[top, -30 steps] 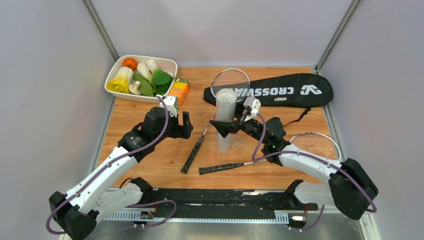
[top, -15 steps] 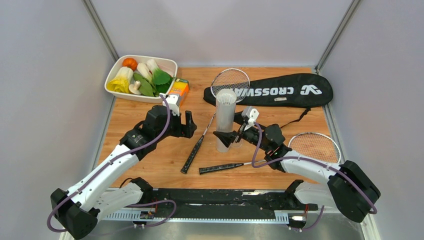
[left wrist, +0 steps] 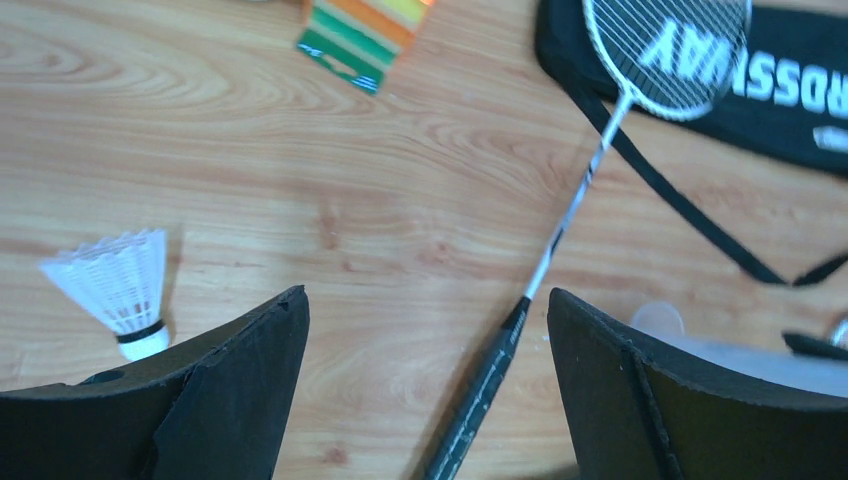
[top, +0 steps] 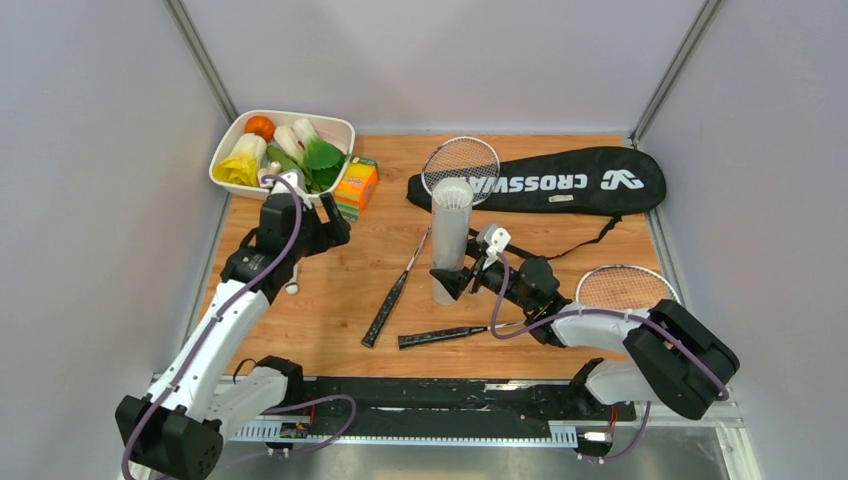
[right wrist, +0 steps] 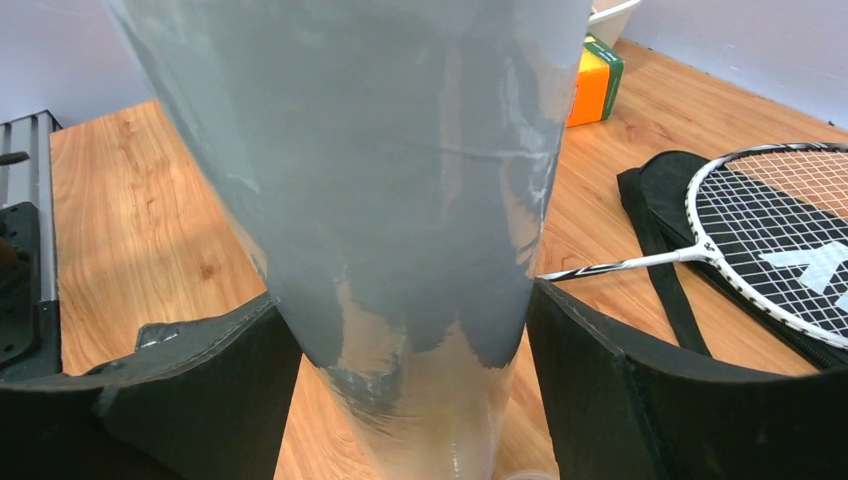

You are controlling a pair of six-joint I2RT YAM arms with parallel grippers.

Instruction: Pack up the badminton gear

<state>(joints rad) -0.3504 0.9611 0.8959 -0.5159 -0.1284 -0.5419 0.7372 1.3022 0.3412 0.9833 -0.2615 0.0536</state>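
Here, CROSSWAY lettering on black bag (top: 590, 196), left fingers (left wrist: 230, 400) spread near shuttlecock (left wrist: 115, 285), right fingers (right wrist: 200, 400) flanking upright tube (right wrist: 400, 200), grip unclear.

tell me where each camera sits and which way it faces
Top external: above and behind the bases, looking down on the table; left arm and right arm show.
Left wrist: facing down at a shuttlecock and racket; its open fingers show.
Right wrist: low, facing the white tube between its fingers.
Shared: all three see the CROSSWAY bag.
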